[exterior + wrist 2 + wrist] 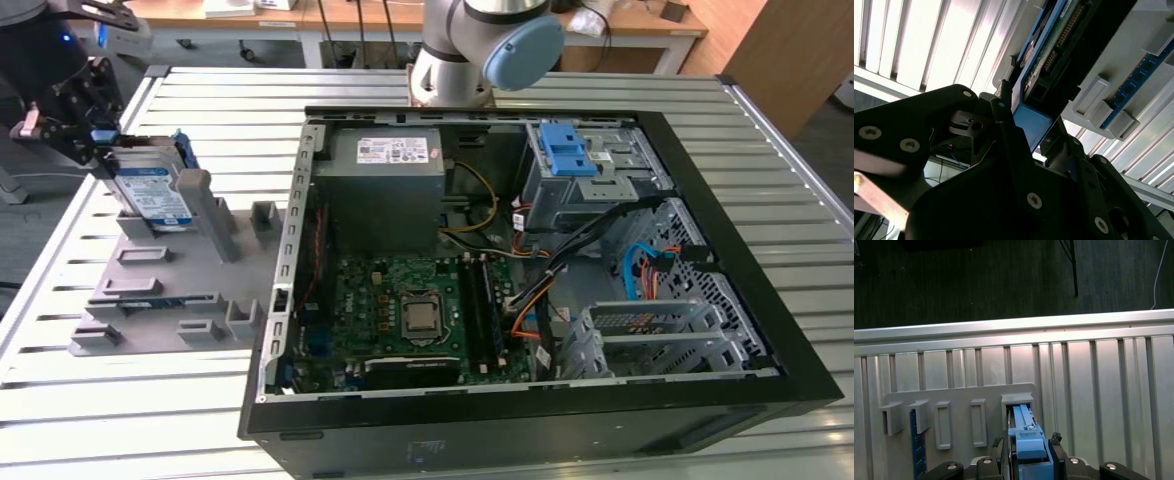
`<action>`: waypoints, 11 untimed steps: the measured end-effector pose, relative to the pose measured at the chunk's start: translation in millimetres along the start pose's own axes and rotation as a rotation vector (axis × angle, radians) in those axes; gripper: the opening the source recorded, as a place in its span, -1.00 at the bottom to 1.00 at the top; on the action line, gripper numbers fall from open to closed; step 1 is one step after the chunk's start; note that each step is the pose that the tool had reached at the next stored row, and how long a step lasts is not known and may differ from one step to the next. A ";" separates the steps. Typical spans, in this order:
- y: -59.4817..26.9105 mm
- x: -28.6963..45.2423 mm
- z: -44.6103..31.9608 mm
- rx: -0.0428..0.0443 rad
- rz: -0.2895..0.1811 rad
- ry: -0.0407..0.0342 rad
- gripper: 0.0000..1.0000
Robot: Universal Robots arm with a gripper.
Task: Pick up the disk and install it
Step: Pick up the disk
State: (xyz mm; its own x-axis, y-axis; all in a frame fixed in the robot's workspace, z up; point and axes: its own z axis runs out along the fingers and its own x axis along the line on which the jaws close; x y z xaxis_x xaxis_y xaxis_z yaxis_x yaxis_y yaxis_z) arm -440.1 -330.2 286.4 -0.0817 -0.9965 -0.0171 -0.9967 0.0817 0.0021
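Exterior view overlooks table (200, 90); both wrist views hug disk (1026, 445) (1031, 125)

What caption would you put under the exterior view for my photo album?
Robot gripper clamped on the upright disk in its grey holder, beside an open computer case.

Disk (150, 190) — lower edge hidden in holder (174, 262) slot. Gripper (1030, 444) body cut off in first wrist view; arm (470, 50) upper links cut off — exterior view.

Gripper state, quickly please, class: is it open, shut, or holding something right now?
Gripper: shut on the disk, clamping its blue frame while the disk stands on edge in the grey holder.
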 end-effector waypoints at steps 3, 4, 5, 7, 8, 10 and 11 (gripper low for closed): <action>0.0 -0.9 0.0 0.0000 0.000 0.0000 -0.04; 0.1 -1.2 0.0 -0.0001 0.000 0.0001 -0.04; 0.1 -1.2 0.1 0.0000 0.000 0.0001 -0.04; 0.1 -1.3 0.1 -0.0001 0.000 0.0001 -0.04; 0.1 -1.3 0.1 0.0000 0.000 0.0001 -0.04; 0.1 -1.4 0.1 0.0000 0.000 0.0001 -0.04; 0.1 -1.4 0.1 0.0000 0.000 0.0001 -0.07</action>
State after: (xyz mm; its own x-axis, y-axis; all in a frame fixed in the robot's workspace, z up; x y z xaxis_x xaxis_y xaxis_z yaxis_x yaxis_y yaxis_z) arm -440.1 -328.7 286.3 -0.0817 -0.9965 -0.0170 -0.9967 0.0817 0.0021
